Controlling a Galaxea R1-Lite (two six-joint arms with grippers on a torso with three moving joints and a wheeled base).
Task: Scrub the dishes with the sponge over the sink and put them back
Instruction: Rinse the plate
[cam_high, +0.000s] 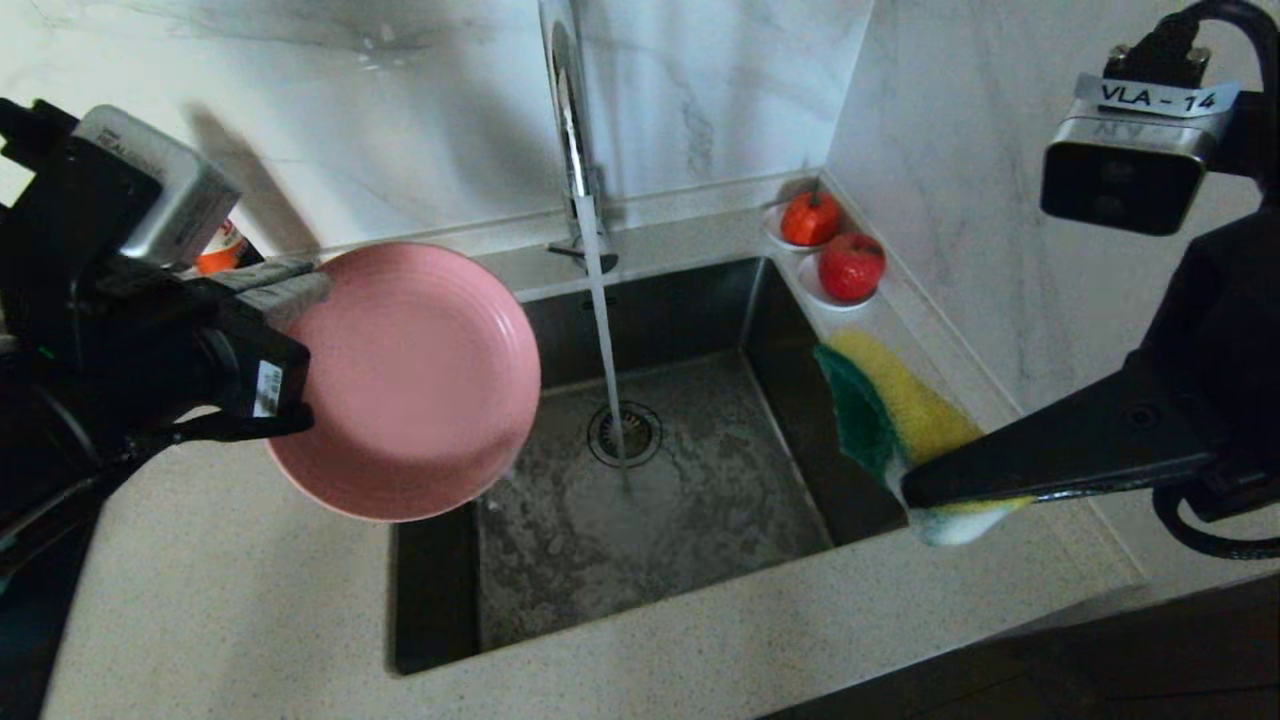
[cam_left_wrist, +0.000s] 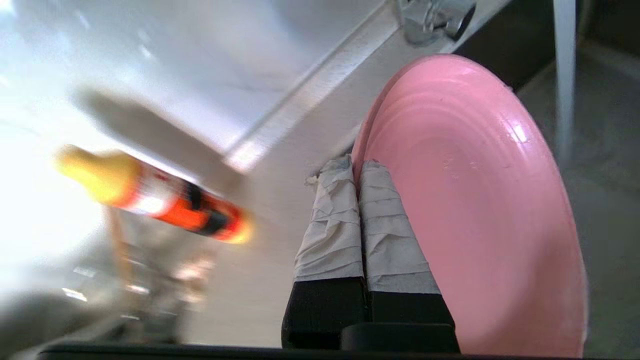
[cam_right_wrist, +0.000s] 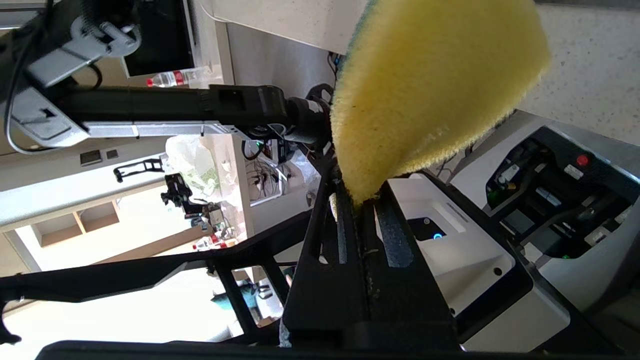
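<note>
A wide pink plate (cam_high: 415, 380) (cam_left_wrist: 475, 200) with concentric rings hangs tilted over the left edge of the dark steel sink (cam_high: 660, 480), its face turned up and to the right. My left gripper (cam_high: 290, 285) (cam_left_wrist: 357, 167) is shut on the plate's left rim, with its taped fingers (cam_left_wrist: 385, 230) pressed together over the edge. At the sink's right edge my right gripper (cam_high: 915, 490) (cam_right_wrist: 357, 200) is shut on the yellow sponge (cam_high: 905, 410) (cam_right_wrist: 430, 85), whose green face is turned toward the basin. Water runs from the tap (cam_high: 572, 120) onto the drain strainer (cam_high: 625, 433). No other dishes but two small white saucers are in view.
Two small white saucers bearing red fruit (cam_high: 812, 218) (cam_high: 852, 266) stand on the ledge at the sink's back right corner. An orange and yellow bottle (cam_left_wrist: 155, 192) (cam_high: 222, 250) stands on the counter behind my left gripper. A marble wall rises behind and to the right.
</note>
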